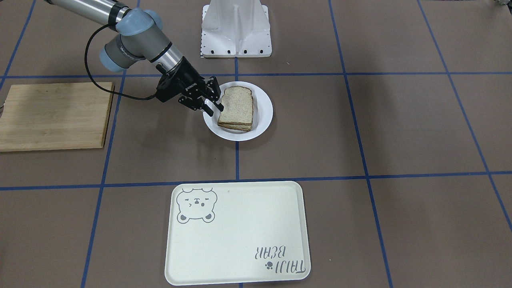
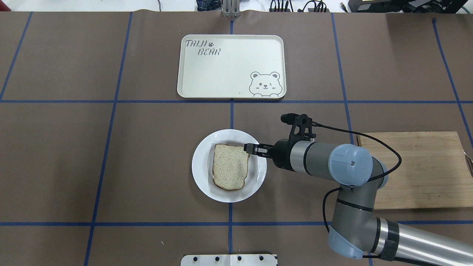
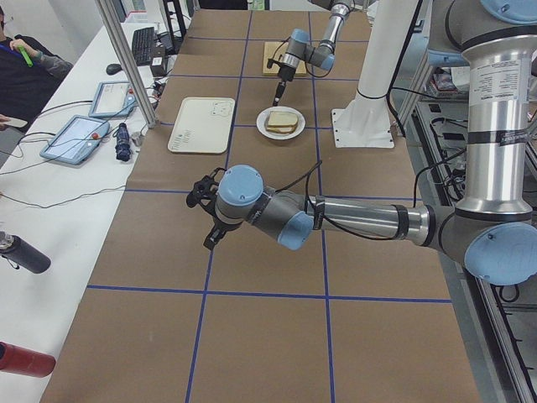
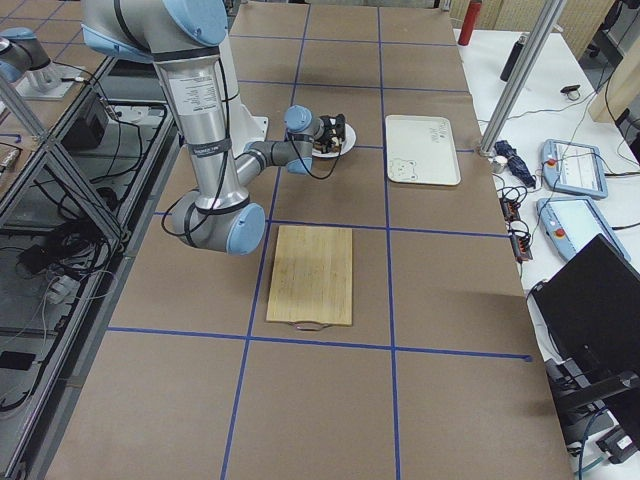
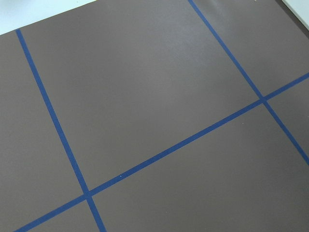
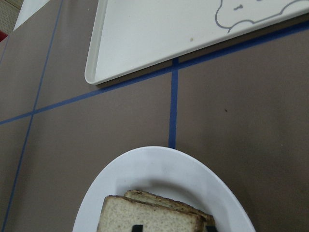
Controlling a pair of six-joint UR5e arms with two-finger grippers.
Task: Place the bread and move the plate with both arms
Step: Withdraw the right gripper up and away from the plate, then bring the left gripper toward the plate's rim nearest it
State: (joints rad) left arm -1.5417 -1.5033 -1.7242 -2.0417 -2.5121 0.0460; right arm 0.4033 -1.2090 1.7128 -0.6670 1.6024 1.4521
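Observation:
The bread is a plain speckled slice that lies on top of a second slice on the round white plate at the table's middle. It also shows in the overhead view and the right wrist view. My right gripper is open at the plate's edge, its fingers spread beside the top slice's corner. My left gripper shows only in the exterior left view, high over bare table far from the plate. It is wide open.
A cream bear tray lies beyond the plate on the far side from the robot. A wooden cutting board lies on the robot's right, under the right arm's elbow. The white robot base stands behind the plate.

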